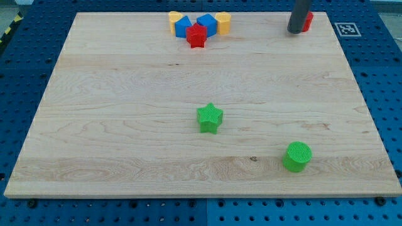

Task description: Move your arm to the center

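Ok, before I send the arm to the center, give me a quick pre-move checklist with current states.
1. My tip visible, at the board's top right: ok.
2. Tip clear of blocks: not ok, a red block sits right beside it; contact cannot tell.
3. Straight path toward the center free of blocks: ok.
4. Center free: not ok, green star sits about there.
5. Green cylinder off the route: ok.

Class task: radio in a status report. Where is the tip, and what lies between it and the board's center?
My tip at view's top right, against red block. Center not reached. Green star sits near center; green cylinder off the path.
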Robot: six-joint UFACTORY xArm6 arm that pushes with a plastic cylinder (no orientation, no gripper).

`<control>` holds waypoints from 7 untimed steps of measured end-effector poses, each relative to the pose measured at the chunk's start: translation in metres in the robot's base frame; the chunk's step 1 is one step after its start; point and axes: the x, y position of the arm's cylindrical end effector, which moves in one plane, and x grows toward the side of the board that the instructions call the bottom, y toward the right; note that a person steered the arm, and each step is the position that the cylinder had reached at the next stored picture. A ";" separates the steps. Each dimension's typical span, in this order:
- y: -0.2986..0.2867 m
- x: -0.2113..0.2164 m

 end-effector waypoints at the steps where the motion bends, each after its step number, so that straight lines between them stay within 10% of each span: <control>1: 0.012 -0.008; 7: -0.166 0.151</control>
